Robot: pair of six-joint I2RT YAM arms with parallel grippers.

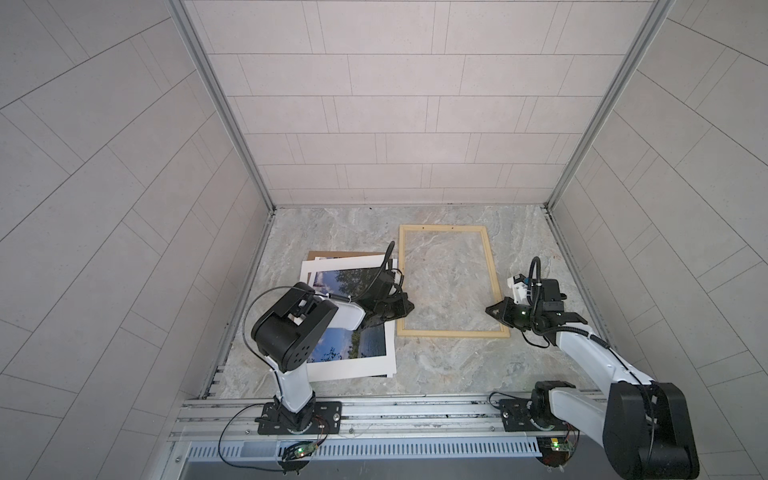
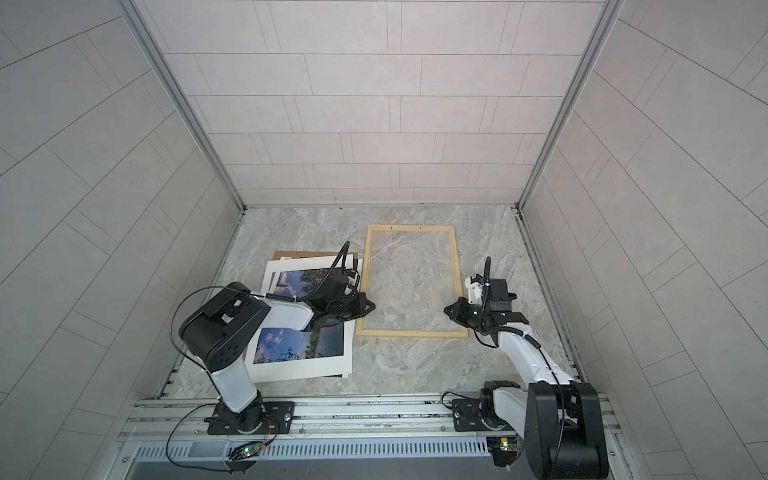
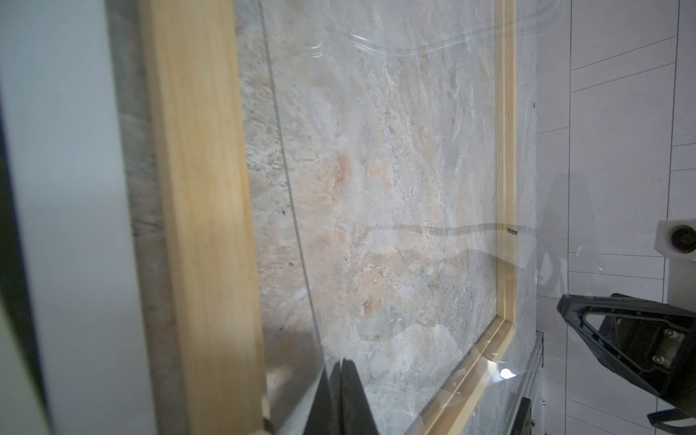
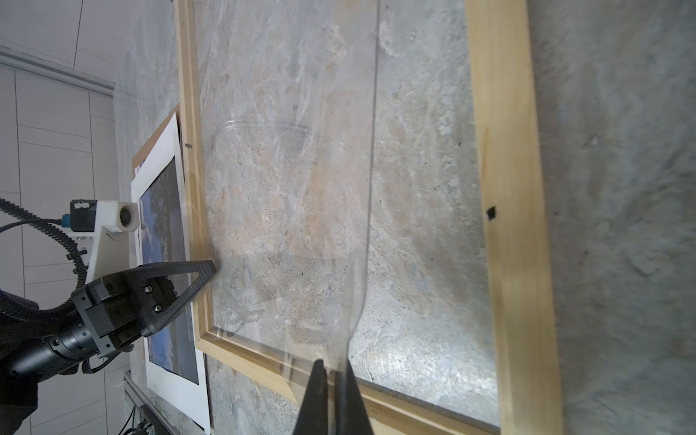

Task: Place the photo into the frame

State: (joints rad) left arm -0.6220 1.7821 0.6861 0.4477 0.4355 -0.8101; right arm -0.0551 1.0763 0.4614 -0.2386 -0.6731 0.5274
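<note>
**While both grippers pinch a clear sheet, the photo waits beside the frame**

Because it is a thin paper print, the photo (image 1: 368, 343) will likely handle light and floppy. It should crease easily and lie too flat to get under. The plain white border is the safest place to take hold, ideally at the near corner by the frame, keeping off the printed sky and water.

Nearest the arm bases, the photo lies face up on the table (image 1: 436, 374), partly under the left arm. Its right edge is just beside the frame (image 1: 453, 332).

Further in, the left gripper (image 1: 409, 308) hangs over the frame's left bar, just past that edge. The right gripper (image 1: 489, 309) sits by the frame's right bar, well apart from the photo. In the wrist views each has its jaws closed, apparently clamped on a bowed clear sheet (image 4: 293, 188) stretched between them above the frame.

Farthest back, a brown backing board (image 1: 332, 254) peeks from under the print.
</note>
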